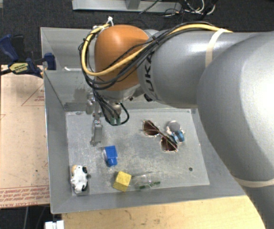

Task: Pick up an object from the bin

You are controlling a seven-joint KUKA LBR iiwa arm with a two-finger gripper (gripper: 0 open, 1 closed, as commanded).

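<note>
— Where are the jaws?
— Left of centre in the grey metal bin (56, 113), just beyond a small blue plastic block (110, 155). Open or closed, I cannot tell.
— What else lies close?
— A yellow cube (122, 181) and a black-and-white toy cow (79, 178) nearer; brown-lensed sunglasses (162, 135) to the right.

My arm (213, 80) reaches in from the right, bent over at the orange-capped wrist (118, 51), yellow and black cables (86, 69) looped round it; my tool (97, 135) hangs pointing straight down.
</note>
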